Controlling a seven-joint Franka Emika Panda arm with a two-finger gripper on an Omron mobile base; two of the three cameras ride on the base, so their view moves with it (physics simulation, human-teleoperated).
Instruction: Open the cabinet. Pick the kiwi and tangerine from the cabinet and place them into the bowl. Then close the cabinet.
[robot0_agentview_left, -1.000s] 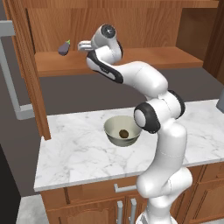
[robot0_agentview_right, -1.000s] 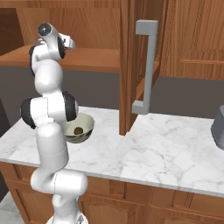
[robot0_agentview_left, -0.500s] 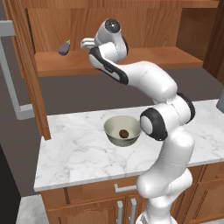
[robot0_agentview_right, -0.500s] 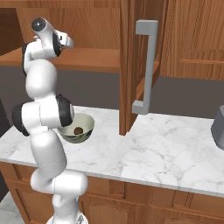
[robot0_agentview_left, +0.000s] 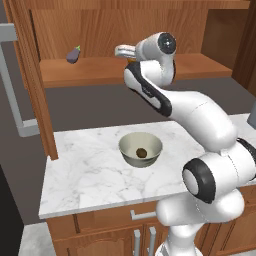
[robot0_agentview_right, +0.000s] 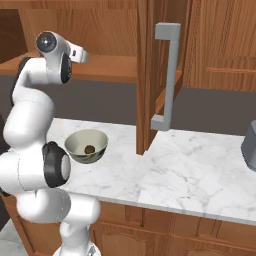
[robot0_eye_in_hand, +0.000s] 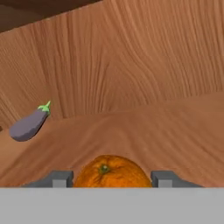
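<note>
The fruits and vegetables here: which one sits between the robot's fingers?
The tangerine, bright orange; the eggplant lies apart on the shelf, the kiwi in the bowl.

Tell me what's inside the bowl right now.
The bowl on the marble counter holds one small dark brown kiwi resting at its bottom. Nothing else shows on its cream interior, though the near wall covers a strip of the inside.
</note>
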